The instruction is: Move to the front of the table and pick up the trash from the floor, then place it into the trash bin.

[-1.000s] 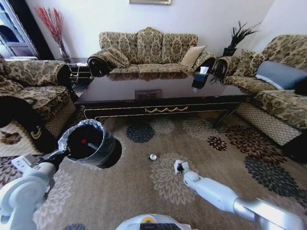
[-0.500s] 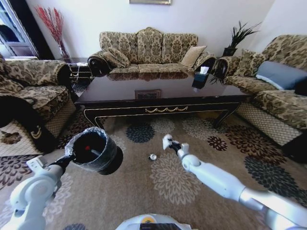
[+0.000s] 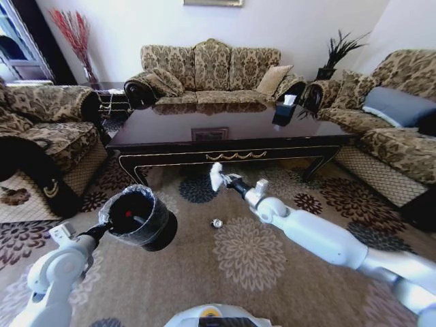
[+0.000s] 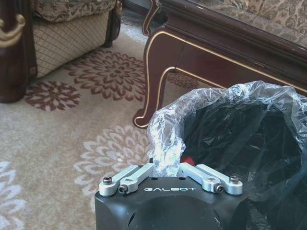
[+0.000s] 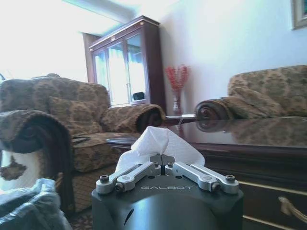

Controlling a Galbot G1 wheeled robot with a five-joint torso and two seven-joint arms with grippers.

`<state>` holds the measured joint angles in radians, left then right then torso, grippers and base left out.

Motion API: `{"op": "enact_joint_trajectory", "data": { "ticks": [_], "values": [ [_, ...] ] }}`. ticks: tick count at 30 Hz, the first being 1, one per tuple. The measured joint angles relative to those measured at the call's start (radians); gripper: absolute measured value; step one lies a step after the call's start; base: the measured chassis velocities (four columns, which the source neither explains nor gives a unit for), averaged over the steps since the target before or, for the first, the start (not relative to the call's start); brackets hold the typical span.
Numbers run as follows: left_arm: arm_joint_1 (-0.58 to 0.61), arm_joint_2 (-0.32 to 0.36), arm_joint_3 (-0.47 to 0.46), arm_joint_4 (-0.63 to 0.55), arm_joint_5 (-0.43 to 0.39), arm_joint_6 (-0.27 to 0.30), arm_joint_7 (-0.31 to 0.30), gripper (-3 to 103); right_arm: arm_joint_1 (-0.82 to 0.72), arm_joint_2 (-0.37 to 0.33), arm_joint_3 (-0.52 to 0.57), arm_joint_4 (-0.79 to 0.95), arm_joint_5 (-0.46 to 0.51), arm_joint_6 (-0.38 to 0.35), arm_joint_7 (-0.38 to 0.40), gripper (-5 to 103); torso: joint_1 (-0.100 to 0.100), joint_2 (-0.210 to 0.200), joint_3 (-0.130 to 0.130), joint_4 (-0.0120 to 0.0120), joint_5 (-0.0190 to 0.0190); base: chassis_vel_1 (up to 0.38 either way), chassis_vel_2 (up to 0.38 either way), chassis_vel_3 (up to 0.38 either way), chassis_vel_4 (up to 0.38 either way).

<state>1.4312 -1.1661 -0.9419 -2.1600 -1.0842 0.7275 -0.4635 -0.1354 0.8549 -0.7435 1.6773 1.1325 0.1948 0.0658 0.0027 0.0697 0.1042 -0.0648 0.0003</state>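
My left gripper (image 3: 102, 229) is shut on the rim of the black trash bin (image 3: 138, 219), holding it above the floor (image 3: 259, 286) at the left. In the left wrist view its fingers (image 4: 139, 175) pinch the crinkly bag at the rim of the trash bin (image 4: 240, 139). A red cap (image 3: 127, 213) shows inside the bin. My right gripper (image 3: 225, 181) hangs in the air in front of the table (image 3: 225, 129), shut on a crumpled white paper (image 3: 216, 177). The same paper (image 5: 158, 143) bulges above the right gripper (image 5: 163, 168). A tiny silvery piece (image 3: 216, 223) lies on the carpet below.
Patterned sofas stand at the left (image 3: 41, 129), back (image 3: 211, 68) and right (image 3: 395, 129). A dark tissue box (image 3: 285, 112) sits on the table. The table's curved leg (image 4: 151, 72) is close behind the bin. Open carpet lies between me and the table.
My right gripper has risen from near the carpet and swung left and toward the table with the paper. The bin in my left gripper has shifted slightly right and lower.
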Motion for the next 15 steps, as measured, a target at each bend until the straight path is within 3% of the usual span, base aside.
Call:
{"op": "enact_joint_trajectory", "data": {
  "ticks": [6,11,15],
  "values": [
    [-0.007,-0.006,0.033,0.004,0.008,-0.004,-0.004,3,0.104,0.109,-0.109,-0.061,0.008,0.016,0.003,0,0.000,0.000,0.000,-0.0001,-0.0004,0.000,0.000,0.000,0.000],
    [-0.008,-0.008,0.036,0.004,0.002,-0.005,-0.009,3,0.177,0.282,-0.183,-0.134,0.001,0.038,-0.006,0,0.000,0.000,0.000,-0.0002,-0.0005,0.000,0.000,0.000,0.000],
    [0.001,-0.010,0.019,-0.003,-0.012,-0.005,-0.011,3,0.202,0.353,-0.206,-0.151,-0.007,0.043,-0.018,0,0.000,0.000,0.000,0.0004,-0.0007,0.000,0.000,0.000,0.000]
  ]
}}
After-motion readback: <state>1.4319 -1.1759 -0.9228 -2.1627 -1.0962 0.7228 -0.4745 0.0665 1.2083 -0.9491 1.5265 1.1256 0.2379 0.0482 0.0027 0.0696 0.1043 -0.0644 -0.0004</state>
